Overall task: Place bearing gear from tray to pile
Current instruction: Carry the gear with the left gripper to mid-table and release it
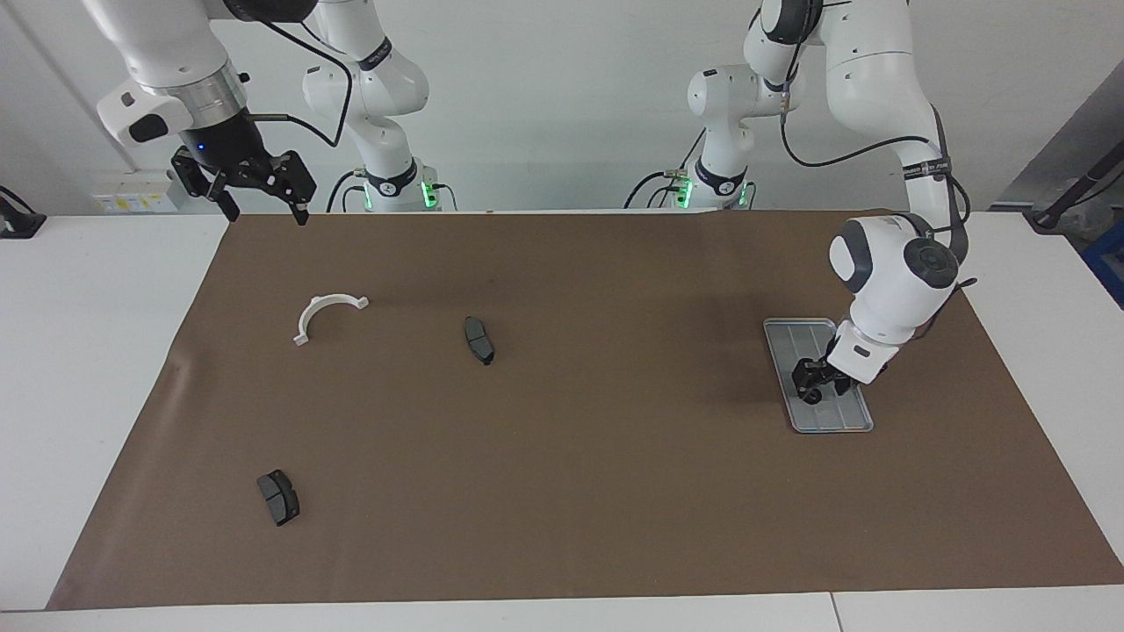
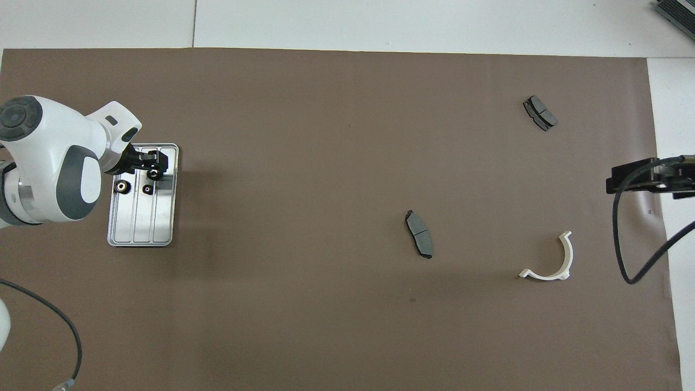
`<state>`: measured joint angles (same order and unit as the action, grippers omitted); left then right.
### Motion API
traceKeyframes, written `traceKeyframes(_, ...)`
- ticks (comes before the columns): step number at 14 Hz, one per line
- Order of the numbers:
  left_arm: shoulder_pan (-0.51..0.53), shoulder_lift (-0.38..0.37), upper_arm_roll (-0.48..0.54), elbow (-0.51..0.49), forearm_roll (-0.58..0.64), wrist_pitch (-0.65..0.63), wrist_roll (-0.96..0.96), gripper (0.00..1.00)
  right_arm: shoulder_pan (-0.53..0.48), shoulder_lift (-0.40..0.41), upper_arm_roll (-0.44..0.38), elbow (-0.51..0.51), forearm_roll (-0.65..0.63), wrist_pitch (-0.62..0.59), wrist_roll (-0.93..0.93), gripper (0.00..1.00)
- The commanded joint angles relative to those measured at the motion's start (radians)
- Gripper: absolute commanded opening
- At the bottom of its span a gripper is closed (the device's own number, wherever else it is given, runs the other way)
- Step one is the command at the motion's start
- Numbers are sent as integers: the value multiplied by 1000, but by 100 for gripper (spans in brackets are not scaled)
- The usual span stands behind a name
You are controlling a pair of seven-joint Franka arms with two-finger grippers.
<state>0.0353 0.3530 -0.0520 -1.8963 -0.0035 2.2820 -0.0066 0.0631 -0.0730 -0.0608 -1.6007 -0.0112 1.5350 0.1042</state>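
The silver grooved tray [image 1: 845, 418] [image 2: 142, 228] lies on the brown mat toward the left arm's end. Three small black gears sit on it: one [image 2: 121, 186], one [image 2: 147, 189], and one [image 2: 155, 174] [image 1: 812, 397] farthest from the robots. My left gripper [image 1: 813, 384] [image 2: 153, 163] is open, low over the tray, right at that farthest gear. My right gripper [image 1: 261, 209] [image 2: 611, 183] is open and empty, held high over the mat's edge at the right arm's end, waiting.
A white curved bracket [image 1: 327, 312] [image 2: 564, 260] lies toward the right arm's end. One dark grey brake pad [image 1: 479, 341] [image 2: 419, 233] lies mid-mat. Another [image 1: 278, 497] [image 2: 539, 113] lies farther from the robots.
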Motion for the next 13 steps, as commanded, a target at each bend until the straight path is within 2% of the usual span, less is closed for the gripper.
traceKeyframes(1,8,8,-3,-38,19,51,5,72,-6,-16,4,-24,17,17,-21,100)
traceKeyframes(10,5,9,-3,-56,19,63,2,59,-6,-16,2,-25,17,17,-23,100)
traceKeyframes(13,8,9,-3,-56,19,62,4,42,-6,-16,4,-25,17,17,-23,100)
